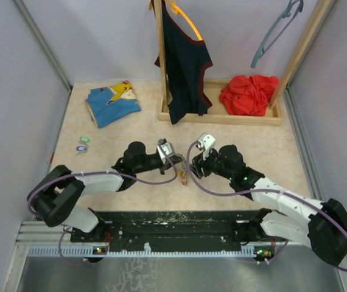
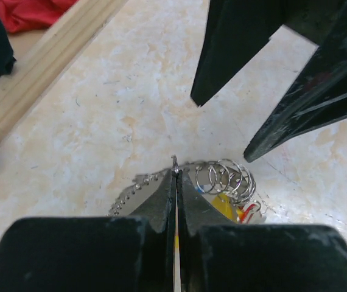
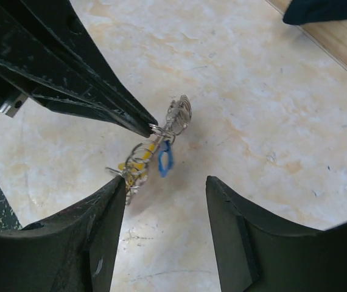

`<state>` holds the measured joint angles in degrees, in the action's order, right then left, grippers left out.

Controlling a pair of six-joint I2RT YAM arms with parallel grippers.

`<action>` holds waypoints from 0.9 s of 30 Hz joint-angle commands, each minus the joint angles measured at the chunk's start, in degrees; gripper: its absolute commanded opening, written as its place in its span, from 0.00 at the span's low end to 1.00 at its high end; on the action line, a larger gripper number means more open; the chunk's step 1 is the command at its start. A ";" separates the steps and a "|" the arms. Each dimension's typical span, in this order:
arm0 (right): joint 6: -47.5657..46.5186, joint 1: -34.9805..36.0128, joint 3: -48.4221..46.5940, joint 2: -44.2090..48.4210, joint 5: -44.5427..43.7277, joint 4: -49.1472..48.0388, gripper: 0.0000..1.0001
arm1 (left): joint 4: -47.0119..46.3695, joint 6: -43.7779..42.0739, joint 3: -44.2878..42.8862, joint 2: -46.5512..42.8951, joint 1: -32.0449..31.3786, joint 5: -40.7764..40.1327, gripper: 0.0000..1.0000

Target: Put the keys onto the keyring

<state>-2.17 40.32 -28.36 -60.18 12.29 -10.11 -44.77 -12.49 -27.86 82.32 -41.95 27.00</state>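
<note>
Pinching the wire of the keyring (image 3: pixel 176 112) between the pressed-together fingertips of the left gripper (image 2: pixel 175 173), well above the table (image 1: pixel 252 140) near its middle, yellow tag (image 2: pixel 224 204) among the coils. Facing it with the right gripper (image 3: pixel 166 181), jaws spread wide, one fingertip just beside the ring's lower coils. Lying well apart at the table's left side, off the ring: mint green key (image 1: pixel 84 140) and blue key (image 1: pixel 81 148).

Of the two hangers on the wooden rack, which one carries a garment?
The orange hanger, on the left: a dark sleeveless top hangs from it. The grey-blue hanger, on the right, hangs bare.
</note>
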 commanded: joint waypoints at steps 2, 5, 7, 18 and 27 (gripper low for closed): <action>5.38 -0.58 2.73 4.61 -7.33 -3.62 0.56 | 6.90 -0.50 -3.89 6.98 -2.61 0.32 0.04; 7.30 -0.54 3.01 5.77 -8.26 -1.89 0.56 | 7.64 0.28 -4.97 8.89 -4.60 0.20 0.09; 8.52 -0.59 2.89 6.28 -8.93 -0.81 0.57 | 7.39 2.17 -4.69 8.45 -4.71 -0.02 0.19; 7.47 -0.63 -5.03 -5.00 -4.42 6.99 0.55 | 18.80 15.11 -1.95 -2.50 -2.50 -10.15 0.57; 7.79 -0.59 -15.18 -19.77 1.40 8.88 0.46 | 26.06 27.05 1.11 -6.78 3.50 -10.85 0.58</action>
<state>5.08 40.32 -38.26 -76.29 10.57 -1.17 -22.96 8.19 -28.14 77.95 -40.64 16.84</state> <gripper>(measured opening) 0.469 0.575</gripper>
